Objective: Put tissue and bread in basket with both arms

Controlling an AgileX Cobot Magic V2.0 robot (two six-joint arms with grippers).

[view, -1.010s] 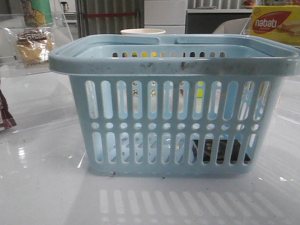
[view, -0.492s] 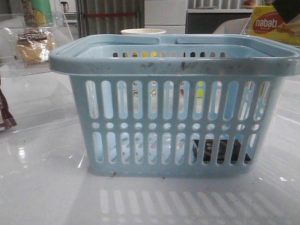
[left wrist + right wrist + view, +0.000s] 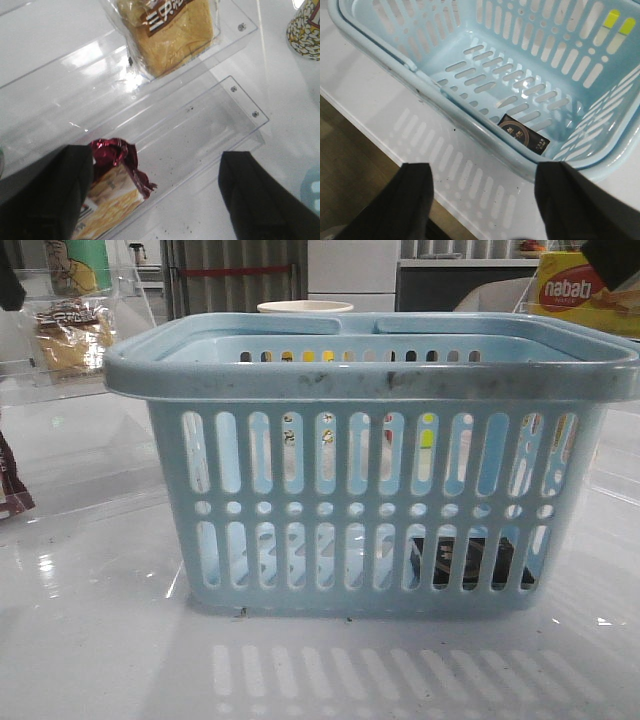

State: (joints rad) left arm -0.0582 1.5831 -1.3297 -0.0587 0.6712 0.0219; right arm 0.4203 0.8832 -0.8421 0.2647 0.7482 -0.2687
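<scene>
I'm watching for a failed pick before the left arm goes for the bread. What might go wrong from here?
The bread lies in a crinkly clear bag on a clear acrylic shelf, so the open left hand might slip on the plastic or strike the shelf edge. A red-foil snack pack sits right by its fingers and could be grabbed instead. The tissue already lies in the basket, whose tall rim may catch the bag.

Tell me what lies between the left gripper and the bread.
In the left wrist view, clear acrylic tray walls and bare tray floor separate the open left gripper from the bread; a crumpled red-foil snack packet sits beside one finger.
</scene>
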